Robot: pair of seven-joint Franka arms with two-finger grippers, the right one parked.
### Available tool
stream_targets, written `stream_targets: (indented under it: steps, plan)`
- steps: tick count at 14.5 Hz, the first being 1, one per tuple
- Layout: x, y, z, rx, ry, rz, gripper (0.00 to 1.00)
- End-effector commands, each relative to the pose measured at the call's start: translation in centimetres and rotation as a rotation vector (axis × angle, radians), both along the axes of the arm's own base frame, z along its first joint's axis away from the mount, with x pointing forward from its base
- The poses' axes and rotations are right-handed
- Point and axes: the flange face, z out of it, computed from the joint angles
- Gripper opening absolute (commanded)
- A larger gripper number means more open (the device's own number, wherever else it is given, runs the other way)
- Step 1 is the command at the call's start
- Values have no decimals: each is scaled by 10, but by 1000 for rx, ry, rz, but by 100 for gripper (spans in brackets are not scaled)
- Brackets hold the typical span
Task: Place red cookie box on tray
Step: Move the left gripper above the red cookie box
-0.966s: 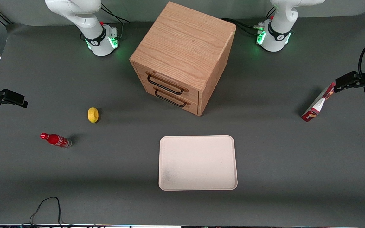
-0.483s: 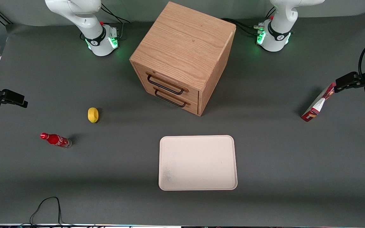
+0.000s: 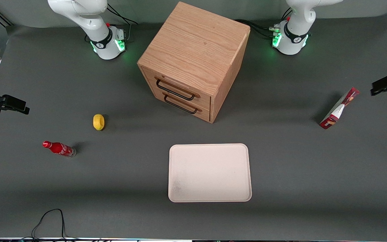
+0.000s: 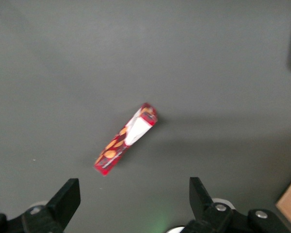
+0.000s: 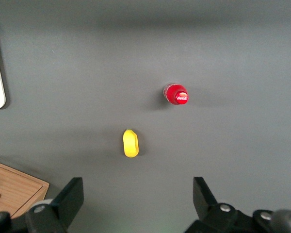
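Front view is showing the worktop (image 3: pixel 297 188) carrying the tray (image 3: pixel 209 173) near its front edge, unloaded. The red cookie box (image 3: pixel 339 109) is standing on edge toward the working arm's end. The claw (image 4: pixel 135 206) is hovering above it, spread wide and gripping nothing. It is needing to line its fingers (image 4: pixel 68 196) across the thin faces.

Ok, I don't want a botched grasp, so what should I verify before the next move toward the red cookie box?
1. Left hand open: ok.
2. Hand over the thin red cardboard cookie box, apart from it: ok.
3. Box gripped: not ok.
4. Box's narrow side faces up, between the fingers' line: ok.
5. Cream-white rectangular tray has room: ok.
6. Wooden drawer cabinet off the likely box-to-tray path: ok.
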Motion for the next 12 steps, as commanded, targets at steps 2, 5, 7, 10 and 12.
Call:
stream_targets:
  steps: [2, 5, 7, 10, 12]
  plan:
    - [-75, 51, -13, -4, -35, -66, 100]
    - [-112, 54, -27, -5, -56, -47, 100]
    - [-124, 49, -36, -10, -46, -74, 100]
    - [-127, 56, -43, -47, -8, -384, 100]
    - [-132, 72, -49, -84, 12, -632, 100]
